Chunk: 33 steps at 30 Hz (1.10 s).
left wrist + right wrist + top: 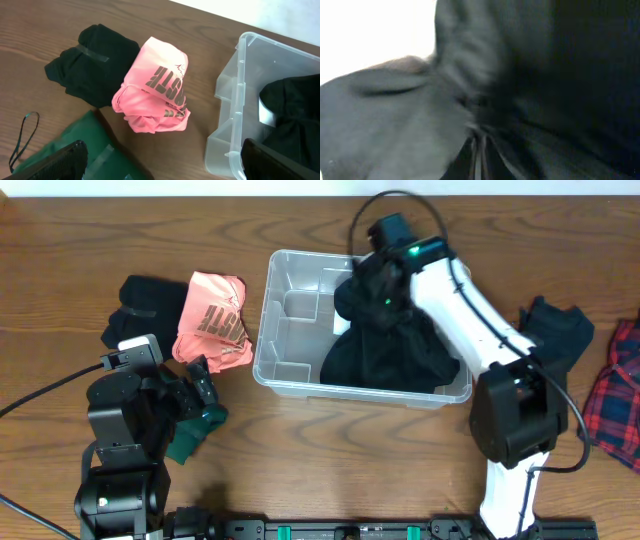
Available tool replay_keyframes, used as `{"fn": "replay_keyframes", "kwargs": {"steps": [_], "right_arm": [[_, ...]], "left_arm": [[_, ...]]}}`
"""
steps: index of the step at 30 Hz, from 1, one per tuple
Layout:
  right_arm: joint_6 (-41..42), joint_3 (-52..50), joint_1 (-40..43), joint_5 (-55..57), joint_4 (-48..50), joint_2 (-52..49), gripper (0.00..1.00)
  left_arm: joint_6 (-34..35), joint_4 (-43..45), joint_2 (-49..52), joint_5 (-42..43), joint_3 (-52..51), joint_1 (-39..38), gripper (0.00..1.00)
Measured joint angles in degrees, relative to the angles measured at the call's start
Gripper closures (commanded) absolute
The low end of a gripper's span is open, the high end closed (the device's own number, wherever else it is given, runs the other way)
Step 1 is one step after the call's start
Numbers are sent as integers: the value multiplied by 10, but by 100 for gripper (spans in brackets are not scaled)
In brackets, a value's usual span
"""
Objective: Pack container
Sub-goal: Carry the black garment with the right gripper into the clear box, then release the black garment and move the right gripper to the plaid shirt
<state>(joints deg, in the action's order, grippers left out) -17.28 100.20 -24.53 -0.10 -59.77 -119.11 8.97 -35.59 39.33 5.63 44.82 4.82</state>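
Right gripper [375,275]: clamps black garment [390,345] filling container's [295,340] right half; left half bare. Left gripper [200,385]: gapes wide, left of container. Clear, thick-rimmed, round-cornered, mid-table [300,470].

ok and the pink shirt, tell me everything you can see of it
The pink shirt is a soft salmon fabric bundle, loosely folded and creased, with dark grey block lettering across its top. It lies on the wooden table between a folded black garment, whose edge it touches, and the container, ungripped.
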Motion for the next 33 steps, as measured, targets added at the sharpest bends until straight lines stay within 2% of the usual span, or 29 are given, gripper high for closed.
{"fn": "replay_keyframes", "kwargs": {"steps": [6,12,18,24,26,27,29,31,32,33], "right_arm": [[-105,-100,-16,19,151,0,91],[-148,-166,-12,77,292,13,96],[-156,-201,2,59,325,25,95],[-153,-208,0,66,314,33,89],[-147,-204,-4,79,298,36,65],[-140,-200,-5,82,287,39,61],[-126,-194,-6,86,263,49,59],[-106,-193,-6,83,242,63,50],[-91,-193,-5,79,236,73,38],[-76,-193,-4,76,234,83,20]], "left_arm": [[0,0,0,0,0,0,2],[0,0,0,0,0,0,2],[0,0,0,0,0,0,2],[0,0,0,0,0,0,2],[0,0,0,0,0,0,2],[0,0,0,0,0,0,2],[0,-1,0,0,0,0,2],[0,0,0,0,0,0,2],[0,0,0,0,0,0,2],[0,0,0,0,0,0,2]]}}
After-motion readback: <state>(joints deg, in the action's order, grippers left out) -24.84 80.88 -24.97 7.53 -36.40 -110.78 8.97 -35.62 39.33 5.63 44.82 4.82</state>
